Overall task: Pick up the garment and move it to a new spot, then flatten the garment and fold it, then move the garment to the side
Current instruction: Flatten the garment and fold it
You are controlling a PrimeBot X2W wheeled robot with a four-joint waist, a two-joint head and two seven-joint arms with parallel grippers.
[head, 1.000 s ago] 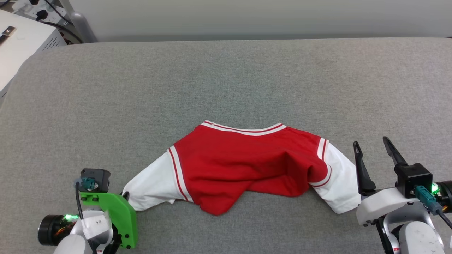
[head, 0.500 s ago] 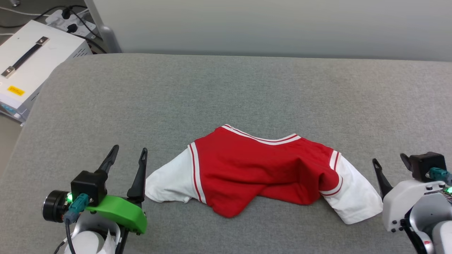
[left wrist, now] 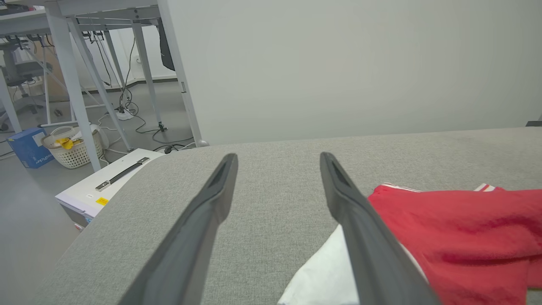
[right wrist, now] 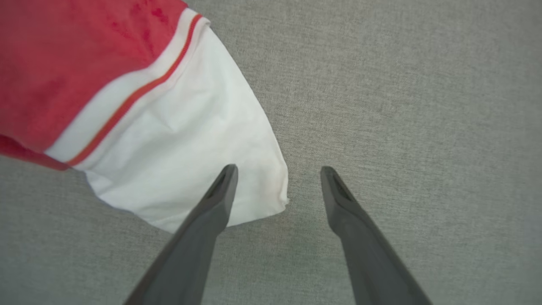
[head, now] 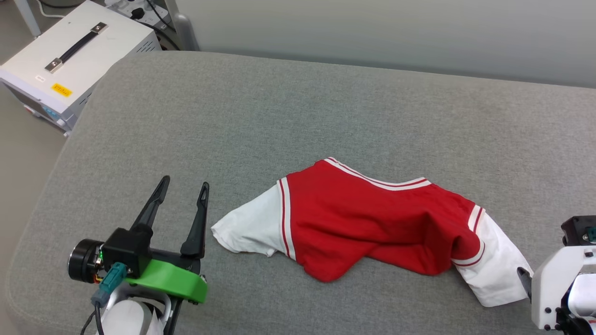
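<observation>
1. lying crumpled on the grey padded tabletop (head: 139, 116), the red jersey t-shirt (head: 372, 218) sits toward the near edge, collar trim (head: 377, 179) facing away from the robot and both white sleeves splayed out to the sides.
2. left hand (head: 185, 182): fingers spread, nothing between them, parked just beside the cuff of the left sleeve (head: 247, 228) without touching it, as far as the head view shows.
3. right hand (right wrist: 278, 168): fingers spread and empty too, hovering over the outer corner of the right sleeve (right wrist: 190, 161); the cuff edge lies partly under the gap between them.
4. done so far, by my reading: the shirt rests free on the tabletop with no hand on it, so the relocating step may be over, though the pictures alone cannot confirm that.
5. not done: flattening. the red body has a raised ridge near the right shoulder and the lower part is bunched and tucked under, so the hem does not lie straight.
6. not done: folding, and the final shift to the side.
7. likely next need: each hand pinching a sleeve or shoulder to stretch the cloth flat.
8. off the tabletop's far left corner stands a white equipment case (head: 70, 60), well apart from the work.
</observation>
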